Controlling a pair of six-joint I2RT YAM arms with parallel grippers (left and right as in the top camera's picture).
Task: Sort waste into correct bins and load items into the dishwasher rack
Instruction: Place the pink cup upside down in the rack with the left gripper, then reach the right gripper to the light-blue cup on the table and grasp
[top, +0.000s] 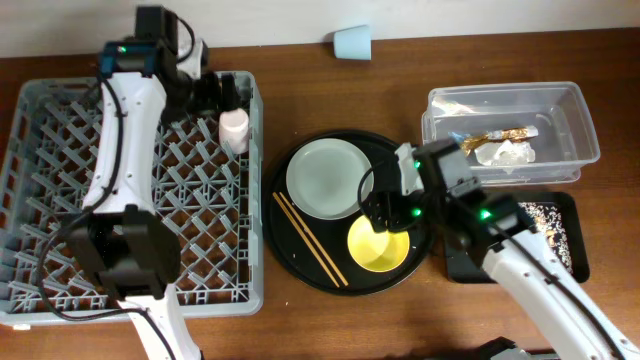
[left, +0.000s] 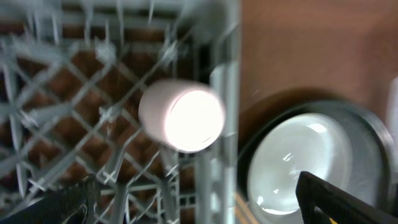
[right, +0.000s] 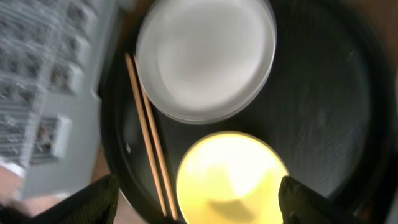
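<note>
Left gripper (top: 222, 98) reaches over the rack's (top: 60, 200) right corner beside the pink cup (top: 234, 128); right gripper (top: 383, 212) hangs over the yellow bowl (top: 380, 248). Left wrist: fingers (left: 329, 199) spread, empty, cup (left: 181, 115) in the rack ahead. Right wrist: fingers (right: 93, 199) wide apart above the bowl (right: 230, 177).

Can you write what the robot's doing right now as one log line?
left hand: open, near pink cup in rack | right hand: open, over yellow bowl on round tray | plate, chopsticks: on tray

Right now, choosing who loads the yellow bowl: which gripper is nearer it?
Right. The right gripper hangs over the yellow bowl; the left gripper is far off over the rack, by the pink cup.
</note>
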